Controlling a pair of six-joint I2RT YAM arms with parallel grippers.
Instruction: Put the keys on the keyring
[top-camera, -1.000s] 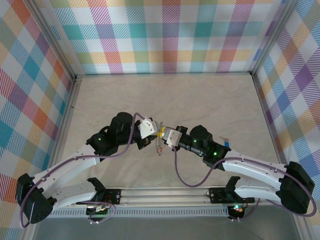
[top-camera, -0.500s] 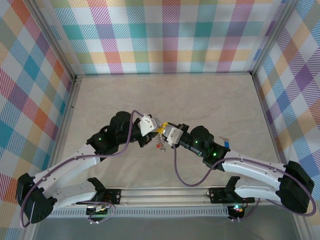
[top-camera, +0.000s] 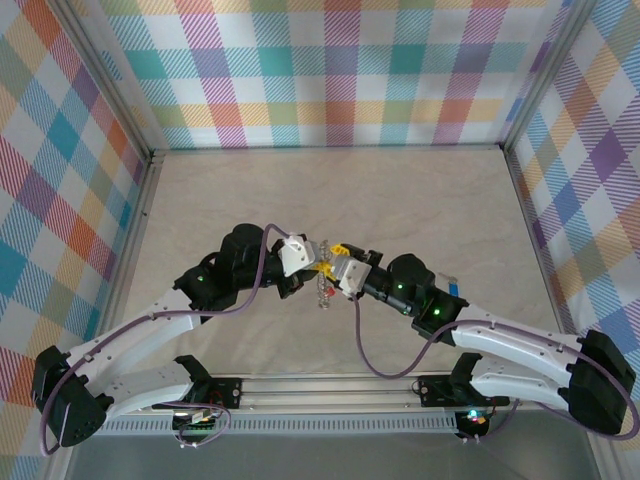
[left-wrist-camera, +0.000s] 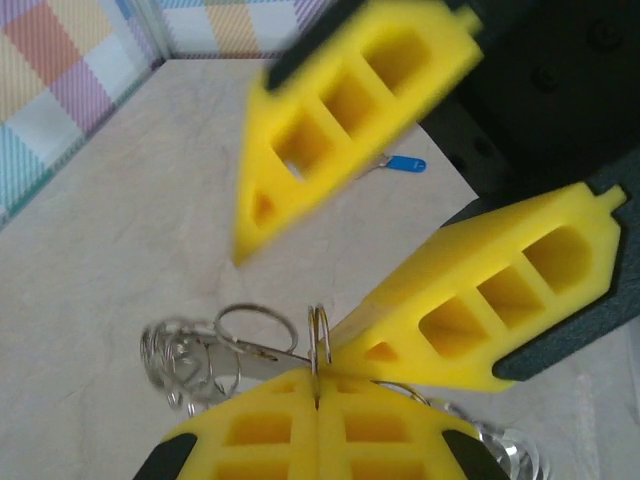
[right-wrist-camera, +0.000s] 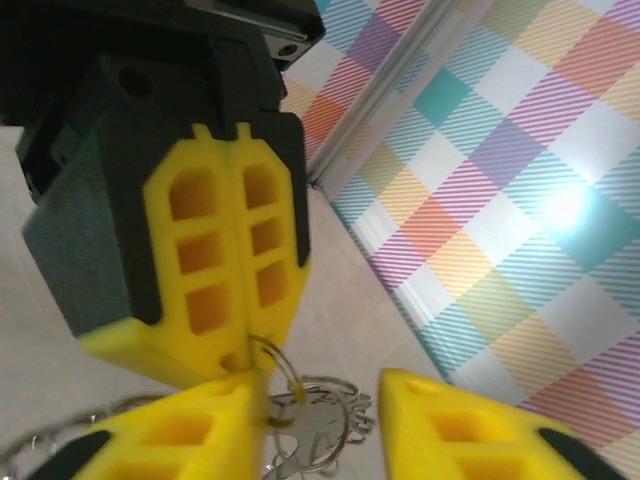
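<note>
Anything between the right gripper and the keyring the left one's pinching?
Nothing visible. The left gripper is shut on the keyring, and the right gripper stands open right at it, with no object between them.

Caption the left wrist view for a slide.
Left gripper pinches the keyring edge-on, keys bunched beside it; the right gripper faces it, open.

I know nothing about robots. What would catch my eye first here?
The left arm and right arm meet nose to nose at mid-table, with a bunch of keys dangling between them. Up close, the yellow left tool is pinched shut on a thin keyring, and the right tool stands open beside it. Bright plaid walls surround everything.
</note>
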